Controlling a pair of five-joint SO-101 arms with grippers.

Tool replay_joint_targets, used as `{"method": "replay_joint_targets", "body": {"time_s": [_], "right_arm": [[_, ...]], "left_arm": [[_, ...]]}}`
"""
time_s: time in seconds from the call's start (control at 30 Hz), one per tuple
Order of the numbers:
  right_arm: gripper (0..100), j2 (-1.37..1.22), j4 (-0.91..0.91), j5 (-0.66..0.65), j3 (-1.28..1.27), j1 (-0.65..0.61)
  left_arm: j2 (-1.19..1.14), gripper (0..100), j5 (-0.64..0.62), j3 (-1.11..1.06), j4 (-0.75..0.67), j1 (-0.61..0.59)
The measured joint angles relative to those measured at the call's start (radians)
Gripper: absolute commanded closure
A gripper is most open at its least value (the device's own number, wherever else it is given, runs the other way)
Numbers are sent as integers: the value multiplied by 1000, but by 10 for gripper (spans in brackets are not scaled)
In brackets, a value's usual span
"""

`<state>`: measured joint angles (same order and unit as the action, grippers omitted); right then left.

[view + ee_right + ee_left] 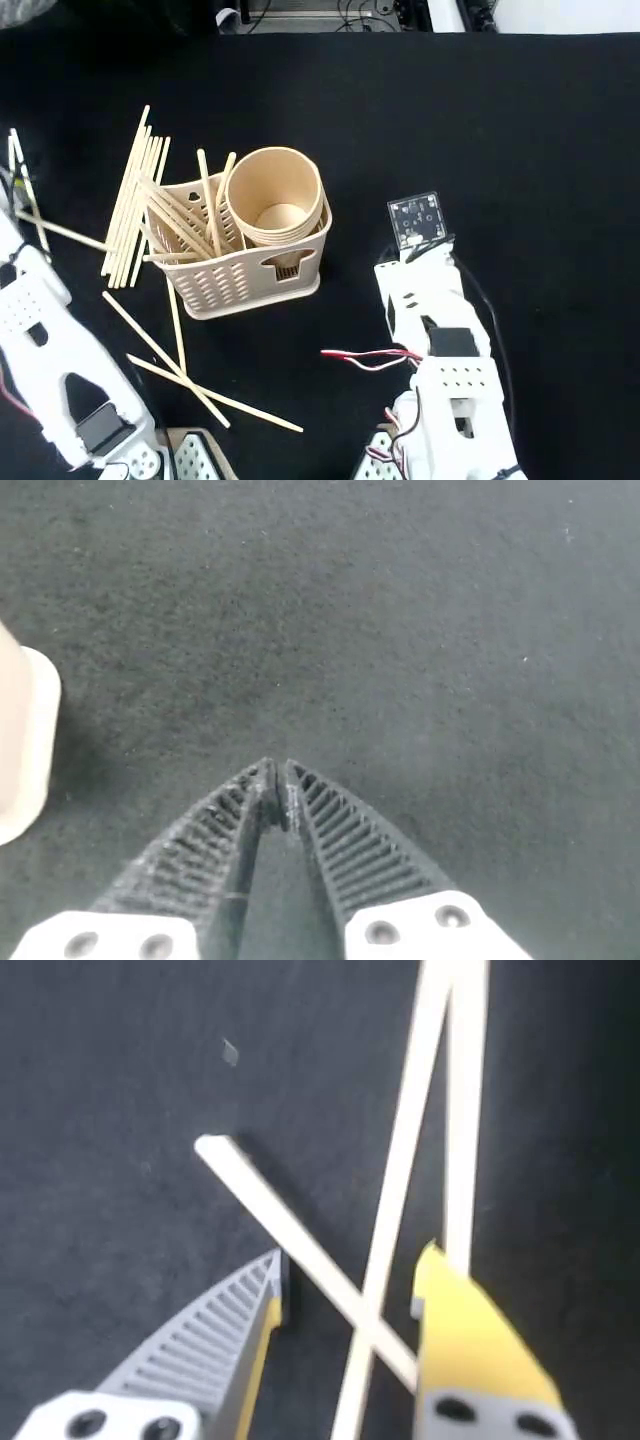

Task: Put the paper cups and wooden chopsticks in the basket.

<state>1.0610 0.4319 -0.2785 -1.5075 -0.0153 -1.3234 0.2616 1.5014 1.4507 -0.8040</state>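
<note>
Chopsticks (300, 1235) lie crossed on the table (520, 150), left of the basket (240, 285) holding the paper cups (275, 200). The left gripper (352, 1260) straddles them partly open, apparently ready to pinch; the right gripper (275, 775) is closed and empty.

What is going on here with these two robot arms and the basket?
The stacked tan paper cups and a few pale wooden chopsticks already sit in the beige slotted plastic basket. More chopsticks lie loose on the black table beside it. The left gripper is open over crossed chopsticks; the right gripper is shut on nothing, near the basket.
</note>
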Motion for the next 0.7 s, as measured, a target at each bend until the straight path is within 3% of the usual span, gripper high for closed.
{"method": "replay_joint_targets", "body": {"time_s": [0.27,0.43,0.7], "right_arm": [[986,0,0,0,0,0],[986,0,0,0,0,0],[986,0,0,0,0,0]], "left_arm": [[-57,802,3,11,-31,17],[-91,980,3,-3,-74,35],[-48,971,2,3,-94,84]]}}
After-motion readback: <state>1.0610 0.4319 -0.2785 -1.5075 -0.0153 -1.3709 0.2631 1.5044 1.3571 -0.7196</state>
